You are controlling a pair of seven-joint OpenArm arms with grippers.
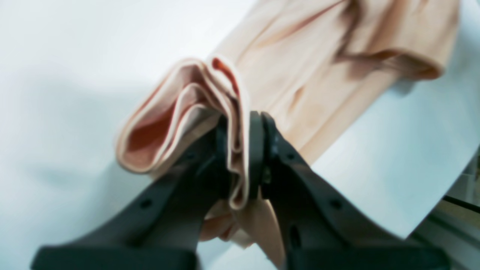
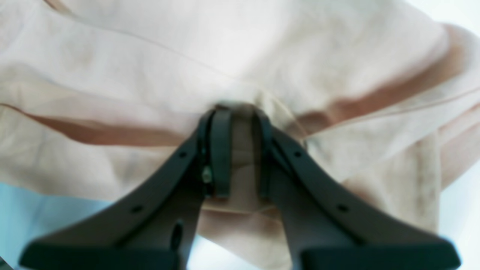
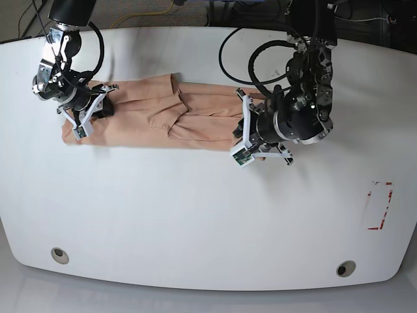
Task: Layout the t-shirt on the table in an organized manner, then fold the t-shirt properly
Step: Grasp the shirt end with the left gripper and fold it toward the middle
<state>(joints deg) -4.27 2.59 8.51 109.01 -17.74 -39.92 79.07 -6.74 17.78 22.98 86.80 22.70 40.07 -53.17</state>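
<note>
We find no text, brand or number to read anywhere. The only sign we make out is a broken red outline of a rectangle (image 3: pixel 380 206) on the table (image 3: pixel 195 215), at its right side; nothing is written inside.

Grey carpeted floor (image 3: pixel 163 10) runs behind the far edge of the scene, crossed by a yellow cable (image 3: pixel 146 14) and black cables (image 3: pixel 365 19), under even overhead light from above.

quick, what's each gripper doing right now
Left gripper: closed on a bunched edge of the soft peach-pink cotton t-shirt.
Right gripper: closed on a fold of the same t-shirt.
</note>
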